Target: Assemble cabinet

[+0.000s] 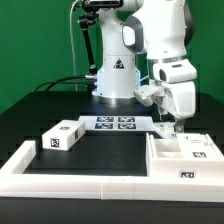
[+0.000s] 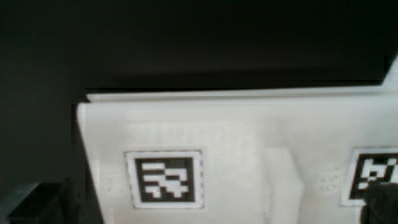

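Observation:
The cabinet [image 1: 168, 160] is a large white box with inner compartments, lying on the black table at the exterior view's right, with square tags on its faces. My gripper [image 1: 171, 124] hangs just above its far left part, pointing down. In the wrist view the cabinet [image 2: 249, 130] fills the lower part of the frame from close up, and two of its tags [image 2: 164, 178] show. A dark fingertip [image 2: 32, 204] stands at the frame's edge beside the box, with white cabinet surface between the jaws. The jaws look spread and hold nothing.
A small white tagged block [image 1: 62, 137] lies at the exterior view's left. The marker board [image 1: 113, 123] lies in front of the arm's base. A long low white border rail [image 1: 70, 185] runs along the front and left of the table.

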Tool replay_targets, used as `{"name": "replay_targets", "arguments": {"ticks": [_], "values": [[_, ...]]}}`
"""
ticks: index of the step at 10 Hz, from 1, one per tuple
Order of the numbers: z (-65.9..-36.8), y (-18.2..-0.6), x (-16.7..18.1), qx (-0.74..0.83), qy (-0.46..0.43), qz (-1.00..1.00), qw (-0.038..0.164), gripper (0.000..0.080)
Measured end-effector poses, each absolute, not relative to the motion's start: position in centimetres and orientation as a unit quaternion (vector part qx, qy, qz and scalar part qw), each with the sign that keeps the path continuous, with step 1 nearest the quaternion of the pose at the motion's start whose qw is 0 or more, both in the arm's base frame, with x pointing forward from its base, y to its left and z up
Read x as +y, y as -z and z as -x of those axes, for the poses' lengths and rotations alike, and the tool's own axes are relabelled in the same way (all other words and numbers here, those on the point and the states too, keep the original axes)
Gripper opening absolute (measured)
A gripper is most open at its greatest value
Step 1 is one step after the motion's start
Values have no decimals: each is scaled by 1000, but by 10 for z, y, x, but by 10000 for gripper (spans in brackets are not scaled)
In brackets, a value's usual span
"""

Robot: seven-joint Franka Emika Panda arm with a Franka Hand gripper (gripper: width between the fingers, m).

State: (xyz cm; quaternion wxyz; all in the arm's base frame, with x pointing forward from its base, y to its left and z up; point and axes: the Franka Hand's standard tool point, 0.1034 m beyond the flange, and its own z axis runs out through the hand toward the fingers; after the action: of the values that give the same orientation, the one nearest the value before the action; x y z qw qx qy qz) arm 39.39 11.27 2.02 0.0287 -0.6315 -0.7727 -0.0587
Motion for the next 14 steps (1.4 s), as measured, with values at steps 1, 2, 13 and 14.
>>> {"name": "replay_targets", "arguments": {"ticks": [1,2,13,14], "values": [[-393,-19,114,-773,61,631,30,797],[-393,-18,114,-772,61,632,31,797],[-390,-14,114,-771,58,633,35,67],[-391,-15,114,-770,58,634,34,67]]}}
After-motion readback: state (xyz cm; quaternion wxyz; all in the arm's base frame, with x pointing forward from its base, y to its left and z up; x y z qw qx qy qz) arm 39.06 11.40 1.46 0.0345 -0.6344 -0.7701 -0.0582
